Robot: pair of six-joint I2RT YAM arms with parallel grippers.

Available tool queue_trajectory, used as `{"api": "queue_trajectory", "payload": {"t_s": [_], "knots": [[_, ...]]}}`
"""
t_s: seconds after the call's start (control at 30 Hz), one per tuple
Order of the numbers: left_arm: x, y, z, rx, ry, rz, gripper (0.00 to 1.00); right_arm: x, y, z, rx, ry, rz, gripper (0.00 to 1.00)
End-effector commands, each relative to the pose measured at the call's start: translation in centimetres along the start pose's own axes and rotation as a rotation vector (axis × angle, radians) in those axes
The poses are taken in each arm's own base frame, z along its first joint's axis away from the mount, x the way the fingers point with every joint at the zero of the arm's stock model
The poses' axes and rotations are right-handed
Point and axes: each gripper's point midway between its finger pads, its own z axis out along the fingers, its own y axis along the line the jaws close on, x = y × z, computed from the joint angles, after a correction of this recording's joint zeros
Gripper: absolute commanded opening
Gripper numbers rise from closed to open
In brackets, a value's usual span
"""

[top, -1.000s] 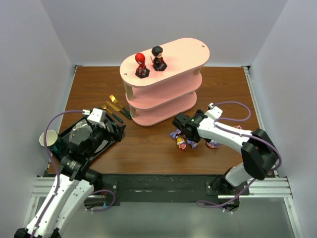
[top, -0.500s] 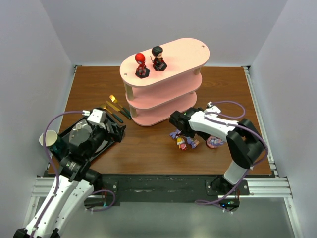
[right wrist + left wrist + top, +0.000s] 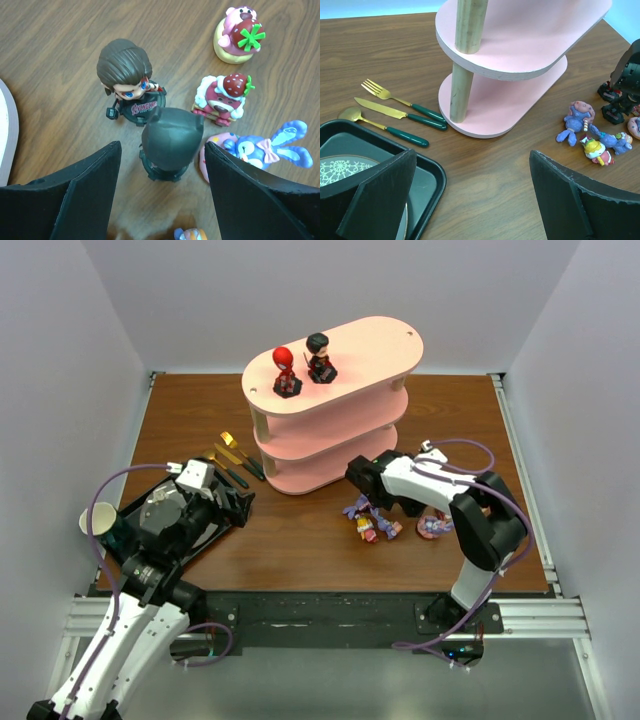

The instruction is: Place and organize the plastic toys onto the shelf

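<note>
The pale pink shelf (image 3: 340, 430) stands mid-table, with a red figure (image 3: 285, 370) and a black-haired figure (image 3: 320, 357) on its top board. My right gripper (image 3: 365, 480) is open, low beside the shelf's near right end. In the right wrist view it (image 3: 162, 148) straddles a black-masked figure (image 3: 172, 140) that stands on the table, with gaps on both sides. A brown-haired figure (image 3: 126, 75) stands just beyond. Small purple, yellow and blue toys (image 3: 370, 522) lie nearby. My left gripper (image 3: 235, 505) is open and empty over the tray's corner.
A black tray (image 3: 135, 508) with a plate sits at the left, a paper cup (image 3: 97, 521) beside it. Gold and dark cutlery (image 3: 232, 462) lies left of the shelf. Pink bear toys (image 3: 222, 97) and a blue bunny (image 3: 272, 147) crowd the right finger (image 3: 250, 190).
My right gripper has moved a little back and down, toward the shelf's base, with the arm folding in. The left arm and the toys have not moved.
</note>
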Motion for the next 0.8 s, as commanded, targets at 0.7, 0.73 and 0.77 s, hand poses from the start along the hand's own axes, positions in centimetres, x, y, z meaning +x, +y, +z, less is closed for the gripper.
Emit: {"api": "queue_trajectory", "payload": {"t_s": [0.7,0.73,0.77], "knots": [[-1.1,-0.5,0.2,0.025,-0.030,0.020,1.00,-0.2,1.7,0.9,0.001,-0.049,0.020,0.64],[-1.1,-0.5,0.2,0.025,-0.029,0.021,1.00,-0.1,1.7,1.0,0.004,-0.048,0.016,0.62],[-1.1,-0.5,0.2,0.023,-0.030,0.020,1.00,-0.1,1.5,1.0,0.010,-0.048,0.013,0.62]]}}
